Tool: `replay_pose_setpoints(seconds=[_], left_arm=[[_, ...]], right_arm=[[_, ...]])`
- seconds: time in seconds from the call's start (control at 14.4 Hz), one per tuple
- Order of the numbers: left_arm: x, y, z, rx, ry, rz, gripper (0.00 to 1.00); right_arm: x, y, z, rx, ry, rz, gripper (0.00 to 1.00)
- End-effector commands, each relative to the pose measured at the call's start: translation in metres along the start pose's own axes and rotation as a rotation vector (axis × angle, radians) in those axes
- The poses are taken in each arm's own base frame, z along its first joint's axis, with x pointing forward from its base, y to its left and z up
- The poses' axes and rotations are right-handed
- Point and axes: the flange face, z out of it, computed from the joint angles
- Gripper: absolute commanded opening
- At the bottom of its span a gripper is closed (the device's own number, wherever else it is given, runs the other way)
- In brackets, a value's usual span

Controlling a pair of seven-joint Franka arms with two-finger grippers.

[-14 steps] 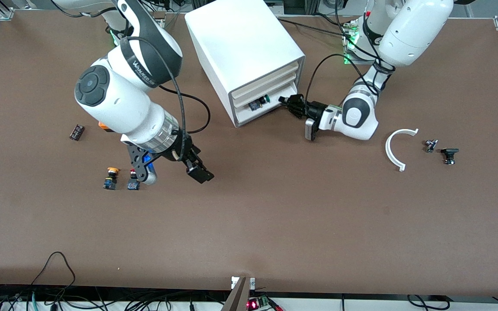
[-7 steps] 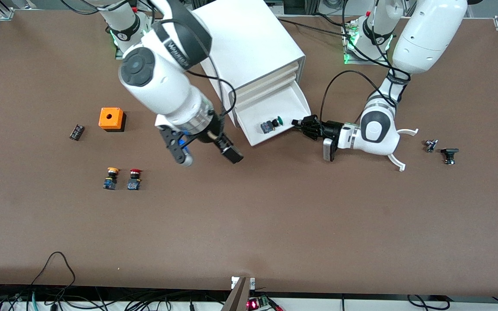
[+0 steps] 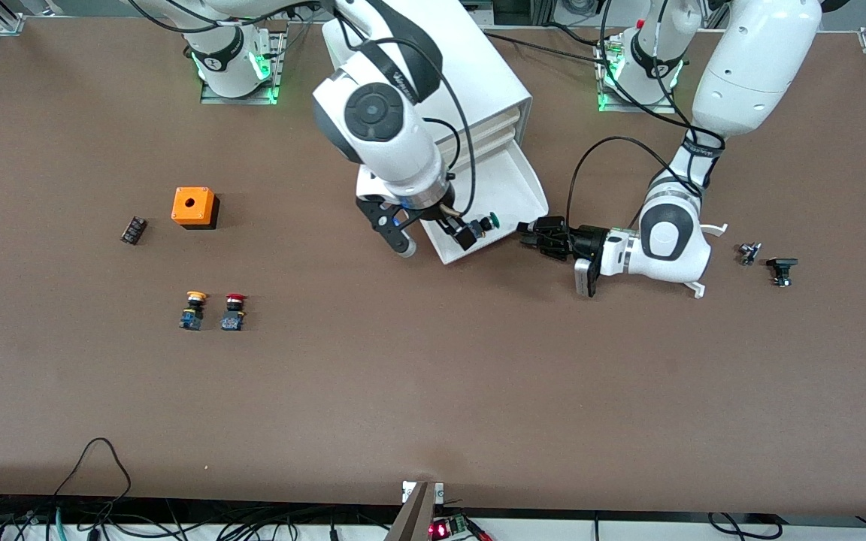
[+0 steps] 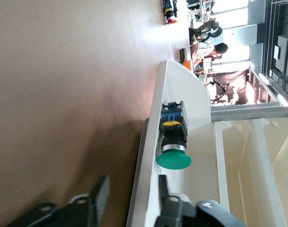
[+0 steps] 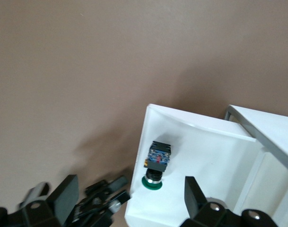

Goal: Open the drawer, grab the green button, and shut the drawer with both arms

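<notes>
Hovering my right gripper (image 3: 435, 234) over the open drawer (image 3: 512, 188), a bit above the middle of the front view, with the jaws spread wide and nothing in them. The green button (image 5: 155, 163) lies on its side on the drawer floor, close to the drawer's front rim. It sits almost straight below me, between my two fingers in the right wrist view. Its long axis runs from the blue base to the green cap, and the cap points at the rim where my left gripper (image 3: 537, 233) is. My fingers sit on either side of that axis, so I reckon closing would pinch the black collar across its width, which is what I want. The left gripper is low over the desk at the drawer's front corner. Its jaws are parted with the drawer's rim between them, and they look loosened rather than clamped. So the right arm is plainly the nearer one for the pick, and I'd guess it's just a straight drop.
</notes>
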Motion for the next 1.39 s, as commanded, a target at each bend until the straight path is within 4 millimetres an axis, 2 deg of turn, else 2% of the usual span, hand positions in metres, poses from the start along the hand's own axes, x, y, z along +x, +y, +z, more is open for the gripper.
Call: replay_pose_setpoints(seconds=[0.0,0.21,0.42,0.62,0.69,0.83,0.97,1.04,1.11,1.25,1.32], left_arm=[[0.014,0.011,-0.026,0.008,-0.017,-0.038,1.00],[0.038,0.042,-0.068,0.000,-0.086,-0.128,1.00],[0.064,0.085,-0.112,0.109,-0.167,-0.263,1.00],[0.081,0.137,-0.140,0.261,-0.209,-0.408,1.00],[0.086,0.155,-0.146,0.316,-0.214,-0.467,1.00],[0.095,0.188,-0.150,0.443,-0.219,-0.568,1.00],[0.103,0.211,-0.138,0.612,-0.227,-0.639,1.00],[0.105,0.215,-0.131,0.691,-0.227,-0.676,1.00],[0.107,0.220,-0.126,0.788,-0.221,-0.702,1.00],[0.114,0.233,-0.129,1.000,-0.199,-0.684,1.00],[0.117,0.239,-0.135,1.079,-0.189,-0.655,1.00]], right_arm=[[-0.009,0.001,0.028,-0.024,0.014,0.019,0.99],[-0.019,0.002,0.062,-0.033,0.013,0.043,0.99],[-0.030,0.006,0.096,-0.036,0.013,0.063,0.99],[-0.033,0.012,0.121,-0.029,0.017,0.075,0.99],[-0.040,0.014,0.129,-0.024,0.016,0.081,0.99],[-0.040,0.015,0.142,-0.022,0.017,0.089,0.99],[-0.041,0.016,0.147,-0.029,0.018,0.089,0.99],[-0.040,0.016,0.147,-0.031,0.018,0.092,0.93],[-0.041,0.017,0.146,-0.033,0.018,0.088,0.79],[-0.042,0.017,0.146,-0.034,0.024,0.082,0.39],[-0.045,0.018,0.147,-0.036,0.024,0.078,0.23]])
